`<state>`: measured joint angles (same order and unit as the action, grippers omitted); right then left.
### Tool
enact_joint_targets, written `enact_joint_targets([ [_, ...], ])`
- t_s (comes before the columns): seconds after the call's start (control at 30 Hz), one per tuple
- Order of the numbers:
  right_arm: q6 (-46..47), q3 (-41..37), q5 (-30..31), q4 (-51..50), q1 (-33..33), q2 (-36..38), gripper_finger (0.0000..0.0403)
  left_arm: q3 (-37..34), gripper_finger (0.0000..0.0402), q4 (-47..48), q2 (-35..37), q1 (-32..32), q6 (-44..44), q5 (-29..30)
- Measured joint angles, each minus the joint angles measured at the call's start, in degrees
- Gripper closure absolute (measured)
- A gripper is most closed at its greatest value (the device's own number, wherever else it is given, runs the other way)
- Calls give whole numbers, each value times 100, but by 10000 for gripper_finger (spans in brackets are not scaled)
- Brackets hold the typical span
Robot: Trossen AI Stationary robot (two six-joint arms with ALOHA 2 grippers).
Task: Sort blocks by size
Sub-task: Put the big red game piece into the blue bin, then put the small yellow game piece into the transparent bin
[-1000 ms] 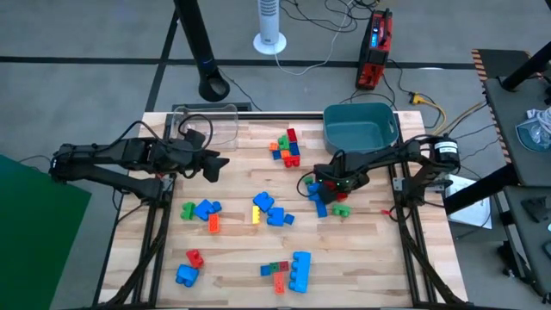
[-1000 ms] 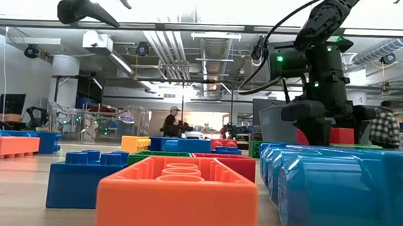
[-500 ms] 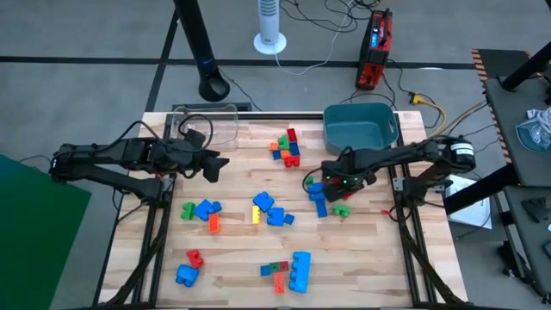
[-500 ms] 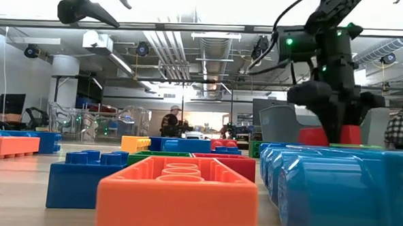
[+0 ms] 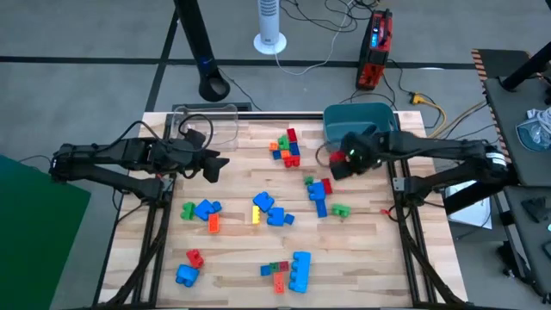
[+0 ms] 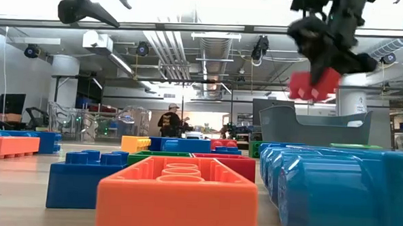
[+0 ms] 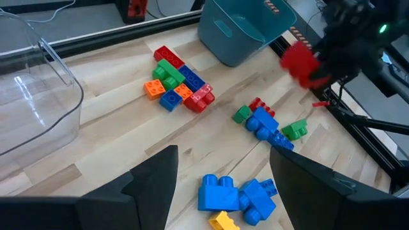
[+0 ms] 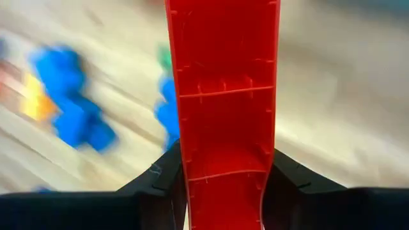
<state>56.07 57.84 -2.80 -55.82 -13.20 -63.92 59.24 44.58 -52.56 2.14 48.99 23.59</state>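
We noted the right gripper (image 6: 319,70) raised off the table with its two fingers clamped on a chunky red block (image 8: 222,102), which stood up between the jaws in the right wrist view; from above it hung just in front of the teal tub (image 5: 362,131), near that tub's front rim, and the low view showed the block well clear of the tabletop. The left gripper (image 5: 213,166) waited over the left part of the table (image 5: 241,258) beside the clear plastic box (image 5: 207,125), its fingers (image 7: 153,182) spread apart and holding nothing. The remaining blocks lay scattered on the wood: a mixed cluster (image 5: 287,146) near the far middle, a blue and green group (image 5: 323,194) near the right arm, blue and yellow ones (image 5: 269,209) at centre, another small group at left (image 5: 200,212), and a few near the front edge (image 5: 288,271). We judged the step in hand to be the carry of this large red block to the tub, with most of the sort not yet done. To do it well, we reckoned the block should be brought fully past the tub's rim and centred over the open interior before the jaws part, kept high enough that its lower end does not strike the wall. Release should come low inside the tub so the brick does not bounce out. We could tell that the tub did not yet hold anything.
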Motion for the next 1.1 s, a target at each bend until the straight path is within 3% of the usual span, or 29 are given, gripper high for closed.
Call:
enact_joint_targets([
  [0.27,-768,621,692,259,-1214,2,276,0,167,-7,-1,0,5,0],
  [0.63,-1526,1314,1304,-800,-2903,-1296,276,0,167,-58,-1,1,393,-23],
  [0.7,-1673,1430,1371,-908,-2956,-1449,252,0,167,-58,-1,1,454,-86],
  [0.93,-1931,2253,1575,-852,-2582,-1301,85,0,167,-98,1,4,627,-208],
  [1.1,-2369,3064,2299,-719,-1906,-874,53,-1,167,-99,0,4,733,-209],
])
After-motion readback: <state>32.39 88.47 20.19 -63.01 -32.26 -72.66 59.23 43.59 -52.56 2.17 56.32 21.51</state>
